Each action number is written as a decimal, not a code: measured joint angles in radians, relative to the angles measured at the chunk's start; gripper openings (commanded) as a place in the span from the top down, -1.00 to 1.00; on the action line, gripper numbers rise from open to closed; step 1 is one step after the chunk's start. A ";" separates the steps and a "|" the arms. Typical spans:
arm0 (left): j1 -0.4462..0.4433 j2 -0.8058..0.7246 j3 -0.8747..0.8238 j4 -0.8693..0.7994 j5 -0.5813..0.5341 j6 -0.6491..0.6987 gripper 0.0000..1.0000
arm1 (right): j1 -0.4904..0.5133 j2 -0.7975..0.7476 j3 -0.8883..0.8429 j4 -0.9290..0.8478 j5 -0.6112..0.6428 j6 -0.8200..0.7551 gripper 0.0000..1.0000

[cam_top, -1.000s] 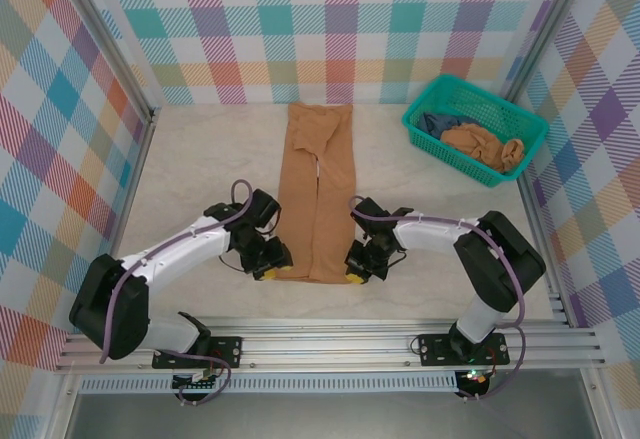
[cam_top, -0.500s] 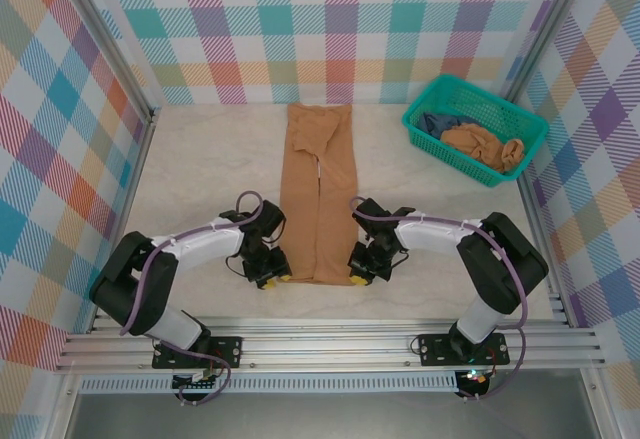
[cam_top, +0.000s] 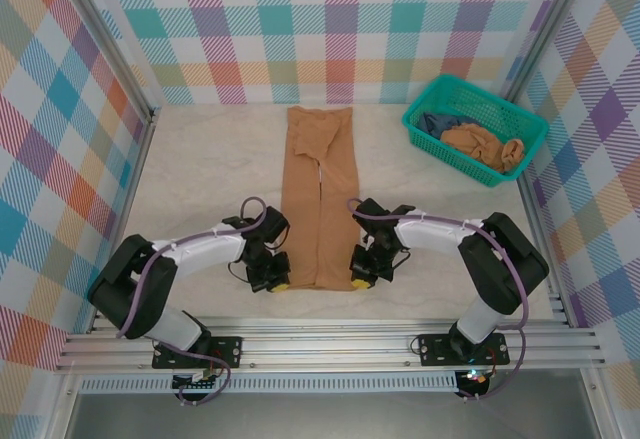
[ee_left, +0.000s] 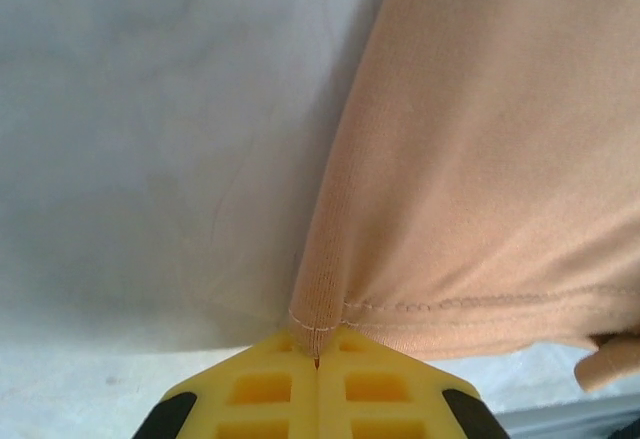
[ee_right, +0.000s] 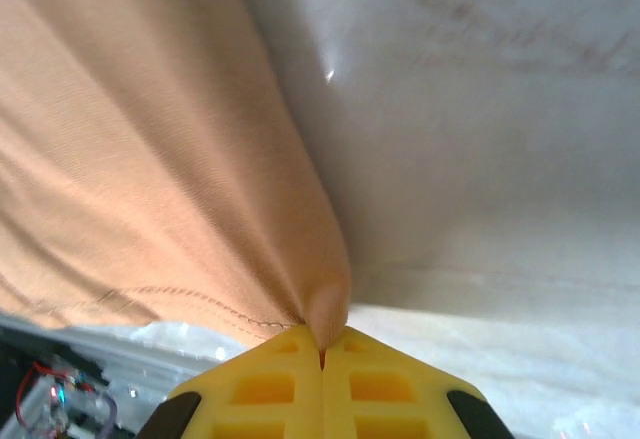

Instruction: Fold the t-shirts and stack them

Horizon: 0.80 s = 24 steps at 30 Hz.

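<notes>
A tan-brown t-shirt (cam_top: 318, 194), folded into a long narrow strip, lies down the middle of the table. My left gripper (cam_top: 279, 285) is shut on its near left corner, and the left wrist view has the hem (ee_left: 330, 299) pinched between the yellow fingers (ee_left: 262, 384). My right gripper (cam_top: 357, 280) is shut on the near right corner, where the cloth (ee_right: 200, 209) bunches into the yellow fingertips (ee_right: 385, 384). Another tan t-shirt (cam_top: 487, 145) lies crumpled in the teal basket.
The teal mesh basket (cam_top: 437, 93) stands at the back right, with a dark blue cloth (cam_top: 437, 124) also inside. Plaid walls close the left, back and right sides. A metal rail (cam_top: 320, 344) runs along the near edge by the arm bases.
The left gripper moved toward the near edge along the shirt's left side and closed on the near left corner. The right gripper stayed shut on the right corner.
</notes>
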 measured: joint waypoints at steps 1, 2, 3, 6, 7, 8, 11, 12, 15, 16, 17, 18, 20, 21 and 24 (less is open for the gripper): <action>-0.003 -0.019 -0.008 -0.007 0.007 0.003 1.00 | 0.000 0.000 0.003 -0.011 -0.018 -0.017 1.00; -0.005 -0.041 -0.014 -0.020 0.018 0.004 1.00 | 0.001 -0.001 0.005 -0.021 -0.037 -0.032 1.00; -0.005 -0.062 -0.016 -0.029 0.025 0.006 1.00 | 0.001 -0.005 0.005 -0.034 -0.053 -0.044 1.00; -0.007 -0.119 -0.006 -0.057 0.035 0.010 1.00 | 0.001 -0.033 0.007 -0.062 -0.080 -0.060 1.00; -0.007 -0.126 0.005 -0.065 0.035 0.010 1.00 | 0.001 -0.042 0.012 -0.070 -0.084 -0.062 1.00; -0.006 -0.127 0.025 -0.076 0.035 0.010 1.00 | -0.002 -0.050 0.024 -0.080 -0.085 -0.064 1.00; 0.015 -0.114 0.103 -0.084 0.033 0.006 1.00 | -0.018 -0.054 0.092 -0.101 -0.084 -0.064 1.00; 0.030 -0.101 0.139 -0.085 0.029 0.006 1.00 | -0.030 -0.053 0.124 -0.108 -0.083 -0.065 1.00; 0.092 -0.048 0.244 -0.086 0.016 0.011 1.00 | -0.081 -0.032 0.232 -0.126 -0.069 -0.071 1.00; 0.114 -0.028 0.274 -0.084 0.013 0.015 1.00 | -0.097 -0.019 0.267 -0.128 -0.064 -0.073 1.00; 0.138 -0.003 0.305 -0.084 0.008 0.022 1.00 | -0.115 0.002 0.308 -0.135 -0.058 -0.077 1.00; 0.161 0.021 0.333 -0.085 0.006 0.027 1.00 | -0.130 0.024 0.346 -0.139 -0.052 -0.084 1.00; 0.206 0.072 0.391 -0.090 -0.001 0.037 1.00 | -0.158 0.076 0.419 -0.148 -0.037 -0.098 1.00; 0.225 0.098 0.420 -0.090 -0.001 0.043 1.00 | -0.169 0.098 0.447 -0.152 -0.031 -0.100 1.00; 0.279 0.179 0.507 -0.090 0.001 0.058 1.00 | -0.206 0.179 0.546 -0.169 -0.009 -0.118 1.00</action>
